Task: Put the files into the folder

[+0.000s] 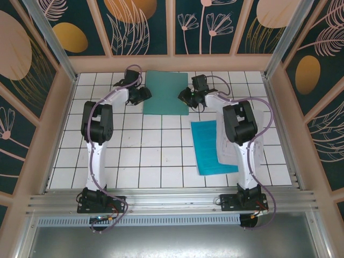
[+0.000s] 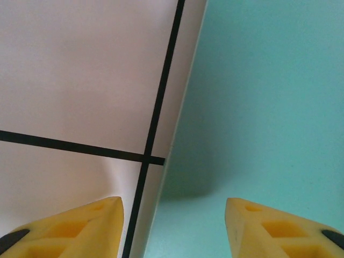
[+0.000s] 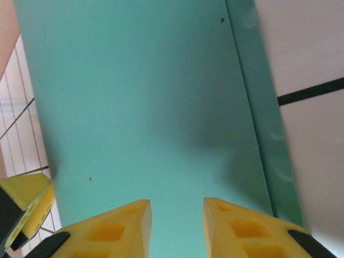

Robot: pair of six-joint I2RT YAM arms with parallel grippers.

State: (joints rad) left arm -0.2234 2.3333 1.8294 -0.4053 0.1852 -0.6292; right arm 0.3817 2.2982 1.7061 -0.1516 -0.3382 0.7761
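Yellow fingertips [image 2: 80,231] of the left gripper [image 2: 174,236] stand wide apart in the left wrist view. One pad is over white tile, the other over the teal-green folder [image 2: 269,107], and the folder's left edge runs up between them. Nothing is pinched in the gap.

In the right wrist view, the right gripper [image 3: 177,226] has its fingertips [image 3: 107,231] much closer together, with a narrow slot between them and bare folder cover [image 3: 145,107] showing through it. It holds nothing. It sits over the folder near the right edge, where a second, thinner strip of green runs alongside the cover.

From above, the left gripper [image 1: 141,95] is at the folder's left side and the right gripper [image 1: 188,98] at its right side, facing each other across it. The folder [image 1: 166,92] lies flat and closed at the far middle of the tiled table [image 1: 150,156].

The files are well apart from the folder, on the near right. The cyan-blue sheet [image 1: 212,148] lies just left of the right arm. Its right edge lies under the white printed sheets [image 1: 261,141], which spread out beneath that arm.
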